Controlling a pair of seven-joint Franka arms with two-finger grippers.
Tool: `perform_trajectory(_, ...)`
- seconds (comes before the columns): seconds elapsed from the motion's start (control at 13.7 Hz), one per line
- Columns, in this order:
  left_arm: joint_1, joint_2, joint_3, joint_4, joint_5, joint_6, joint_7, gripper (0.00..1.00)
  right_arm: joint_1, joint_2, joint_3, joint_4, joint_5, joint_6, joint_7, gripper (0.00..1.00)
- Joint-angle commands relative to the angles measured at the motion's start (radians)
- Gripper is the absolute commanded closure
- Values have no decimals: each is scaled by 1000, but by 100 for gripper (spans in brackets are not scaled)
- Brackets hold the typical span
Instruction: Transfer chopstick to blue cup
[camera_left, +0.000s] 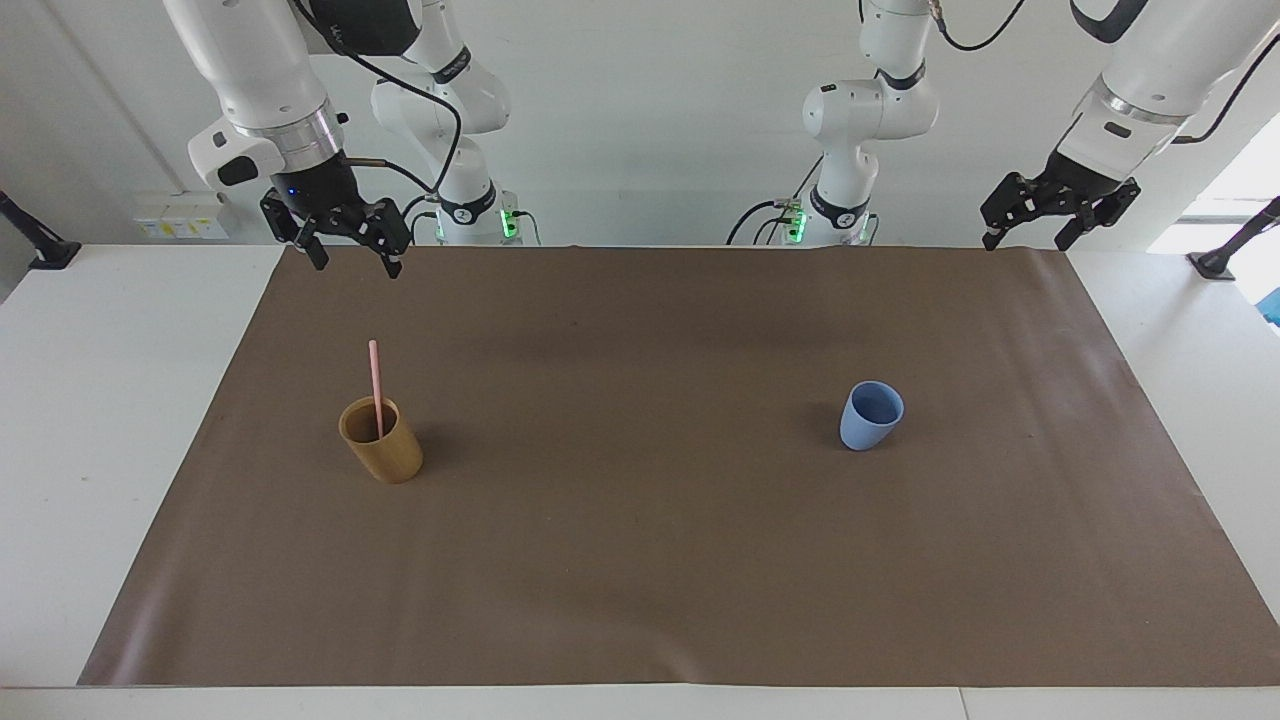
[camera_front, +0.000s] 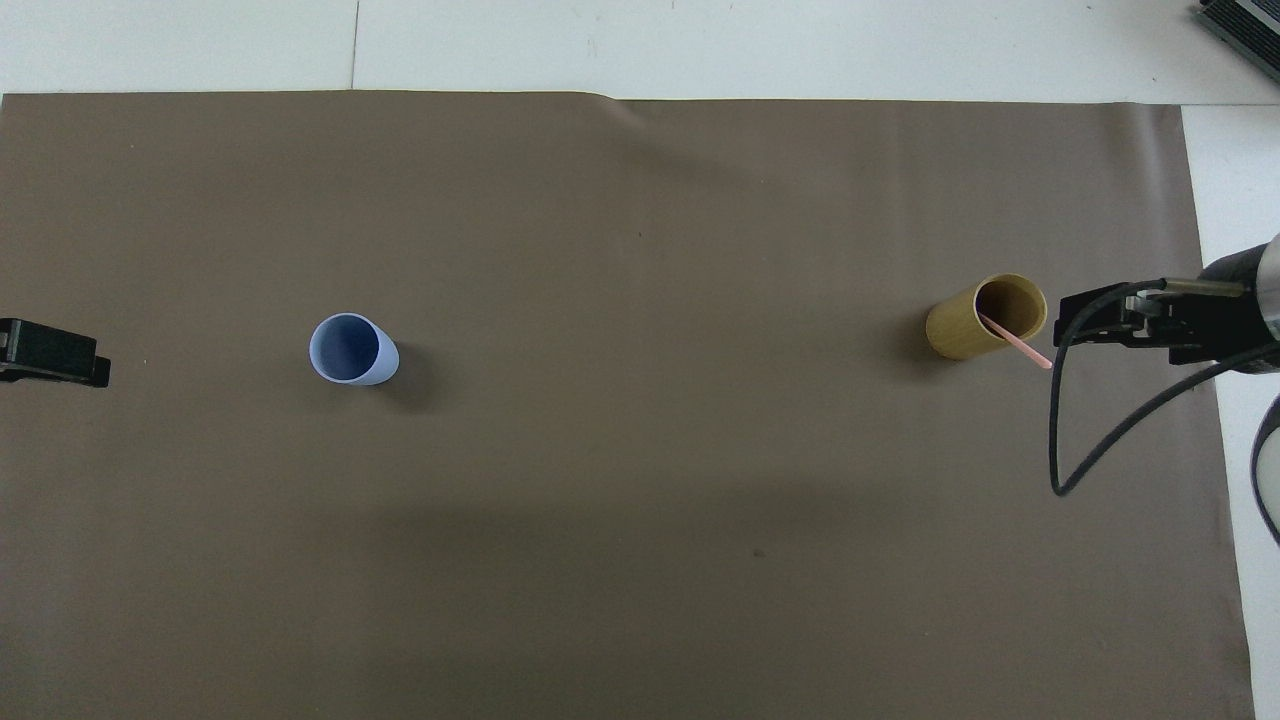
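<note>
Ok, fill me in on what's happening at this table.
Nothing is held yet. The chopstick stands in the tan cup toward the right arm's end of the brown mat; the blue cup sits empty toward the left arm's end. The right gripper hangs open above the mat's edge near the robots; the left gripper waits open, raised.
</note>
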Motion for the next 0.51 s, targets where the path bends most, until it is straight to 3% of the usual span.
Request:
perform_trajectory(0.0, -17, -20, 10, -49, 7, 48, 1, 0, -11, 8, 3, 19, 26, -14, 12, 0)
perform_trajectory(0.44, -19, -14, 10, -148, 7, 160, 1, 0, -11, 8, 3, 19, 26, -13, 12, 0)
